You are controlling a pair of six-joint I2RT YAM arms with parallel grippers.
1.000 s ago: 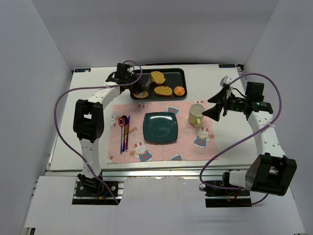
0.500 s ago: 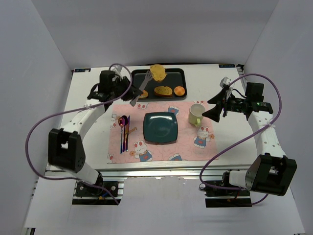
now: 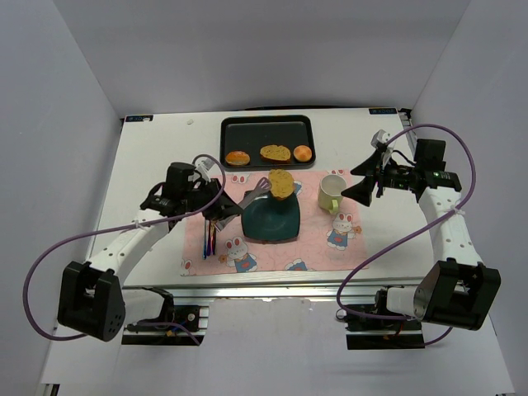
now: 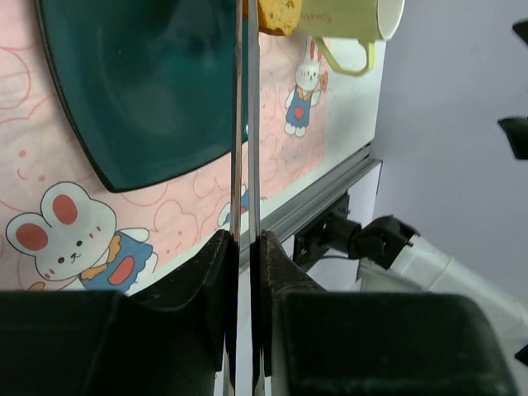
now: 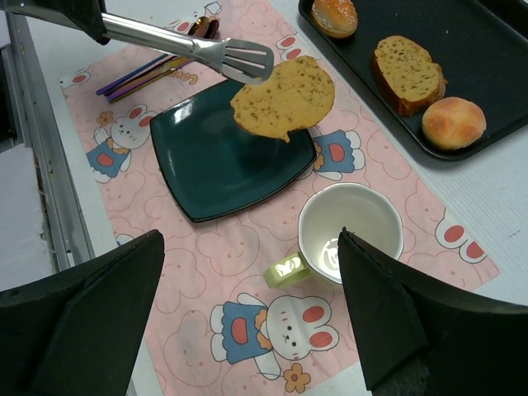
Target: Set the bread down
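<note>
"What's laid out there?"

"A pink rabbit-print placemat [image 3: 318,247], with a black rectangular tray [image 3: 264,132] beyond it. On the mat sits a dark teal square plate [image 3: 268,223], and a pale yellow mug [image 3: 332,193] just to its right."

"And the arms?"

"The left gripper [image 3: 213,206] is clamped on silver metal tongs [image 3: 247,198]. They pinch one golden toasted bread slice [image 3: 282,183] in the air over the plate's far right corner. The right gripper [image 3: 360,180] hangs right of the mug, fingers spread wide, holding nothing."

"The other slice [image 3: 275,153]?"

"On the tray, between two small round buns [image 3: 238,157]."
</note>
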